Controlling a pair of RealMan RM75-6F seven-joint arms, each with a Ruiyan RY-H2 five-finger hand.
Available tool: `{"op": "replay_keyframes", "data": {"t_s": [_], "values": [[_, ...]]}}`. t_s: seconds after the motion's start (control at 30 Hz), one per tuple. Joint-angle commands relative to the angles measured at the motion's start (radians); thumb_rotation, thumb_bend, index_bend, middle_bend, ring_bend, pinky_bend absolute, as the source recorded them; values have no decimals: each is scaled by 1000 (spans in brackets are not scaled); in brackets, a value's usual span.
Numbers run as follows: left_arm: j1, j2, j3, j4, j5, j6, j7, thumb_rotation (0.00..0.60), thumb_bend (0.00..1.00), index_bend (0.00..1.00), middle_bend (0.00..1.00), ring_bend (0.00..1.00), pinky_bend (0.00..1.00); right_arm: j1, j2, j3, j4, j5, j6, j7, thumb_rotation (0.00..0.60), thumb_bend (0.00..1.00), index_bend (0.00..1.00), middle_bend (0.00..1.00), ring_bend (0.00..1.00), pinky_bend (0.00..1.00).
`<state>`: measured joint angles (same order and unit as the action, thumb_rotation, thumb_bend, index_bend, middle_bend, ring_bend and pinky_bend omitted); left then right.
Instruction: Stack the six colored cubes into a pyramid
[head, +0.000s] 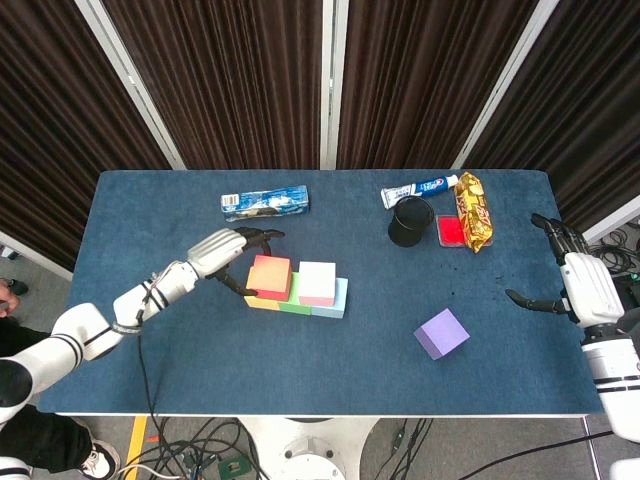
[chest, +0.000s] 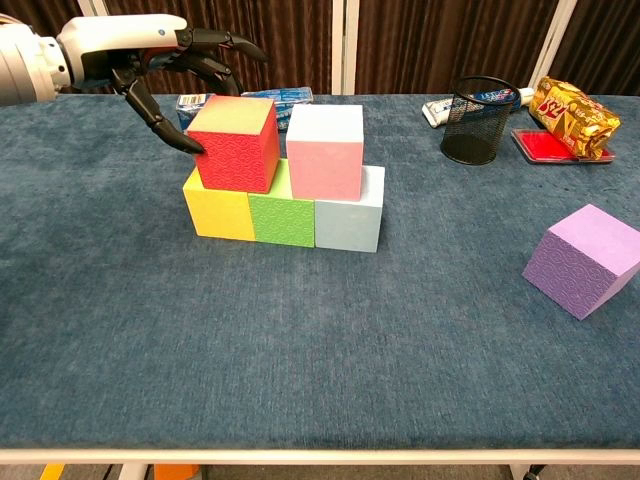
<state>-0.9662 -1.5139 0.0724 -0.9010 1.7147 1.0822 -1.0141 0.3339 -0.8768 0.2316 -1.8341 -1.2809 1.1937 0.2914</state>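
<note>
We see five cubes stacked: yellow cube (chest: 218, 211), green cube (chest: 283, 218), pale blue cube (chest: 350, 221) in row on surface (chest: 320, 340); red cube (chest: 236, 143) and pink cube (chest: 325, 151) on top. Purple cube (chest: 581, 260) sits apart, toward our right. Right hand (head: 585, 287) nearer, fingers spread, holding nothing. Left hand (chest: 150, 55) beside red cube, fingers apart, thumb tip at its left face, no grip. Cubes matte, patterned faces, square edges; surface blue felt-like cloth.
</note>
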Motion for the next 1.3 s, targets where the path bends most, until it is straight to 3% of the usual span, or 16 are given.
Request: {"op": "replay_keyframes", "data": {"t_s": [0.03,0.47,0.83,1.3], "values": [[1,-1,3,3,2,5,-4,600,205,111,465,163,217,1,-1,0,1,1,-2,0,600,59,0,89,0,0],[3,-9,12,24,2,6,-20,600,205,111,444,163,217,5,-5,0,6,5,-11,-4,600,59,0,89,0,0],[5,-11,17,32,4,17,-34,600,166,111,256,118,211,10,-7,2,7,9,-17,-10,600,60,0,89,0,0],[2,-1,24,19,6,14,-39,600,160,111,219,104,210,11,-12,2,15,8,-21,-5,600,60,0,89,0,0]]}}
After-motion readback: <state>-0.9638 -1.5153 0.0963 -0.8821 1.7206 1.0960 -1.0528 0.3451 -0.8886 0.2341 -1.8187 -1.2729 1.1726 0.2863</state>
